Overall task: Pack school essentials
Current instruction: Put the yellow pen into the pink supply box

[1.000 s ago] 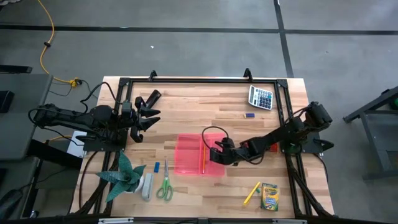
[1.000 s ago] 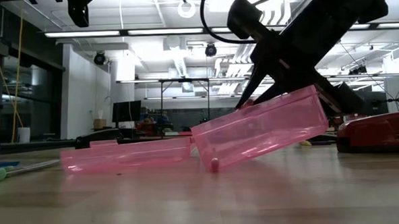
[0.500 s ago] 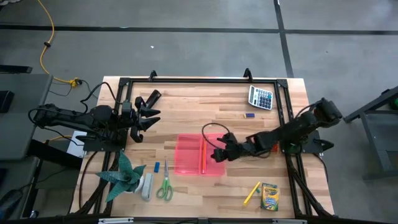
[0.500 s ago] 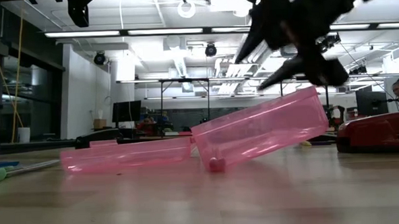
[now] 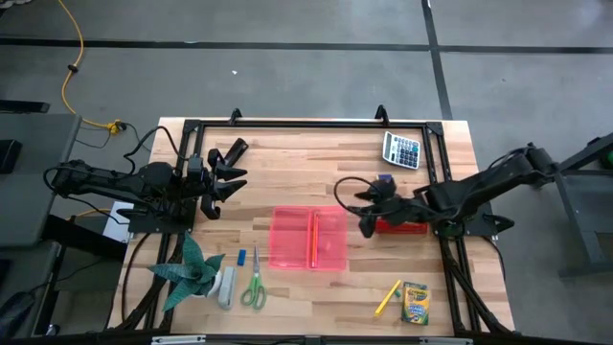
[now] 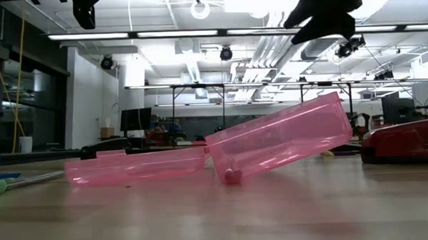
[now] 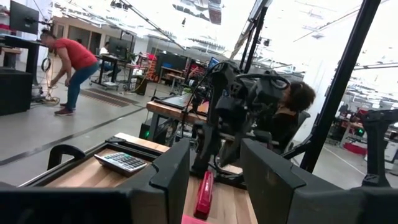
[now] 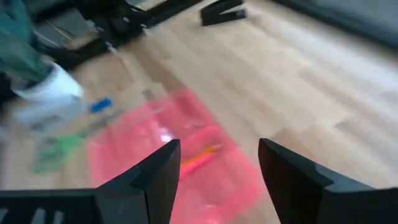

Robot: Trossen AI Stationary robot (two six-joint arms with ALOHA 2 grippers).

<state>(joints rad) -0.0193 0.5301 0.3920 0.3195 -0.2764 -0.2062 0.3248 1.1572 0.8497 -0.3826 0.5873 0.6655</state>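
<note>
An open pink case [image 5: 309, 238] lies mid-table with an orange pencil [image 5: 313, 240] along its middle. In the low view one half [image 6: 136, 167] lies flat and the other half [image 6: 280, 137] stands tilted on its lower edge. My right gripper [image 5: 362, 218] hangs open above the table, just right of the case, with nothing between its fingers [image 8: 217, 147]. Green-handled scissors [image 5: 254, 287] and a small blue piece [image 5: 241, 257] lie near the front left; a yellow marker [image 5: 387, 298] and the crayon box [image 5: 416, 304] lie front right. My left gripper [image 5: 235, 171] waits open at the far left.
A calculator [image 5: 402, 149] and a small blue block [image 5: 385, 177] lie at the far right. A red object [image 5: 397, 226] sits under my right arm. The green paper plant [image 5: 192, 273] and a white piece [image 5: 226, 287] stand front left. Black frame rails border the table.
My right gripper has opened, risen from the case's right half, drawn back toward the table's right edge and rolled about its own axis. The case has stayed in place, its right half still tilted.
</note>
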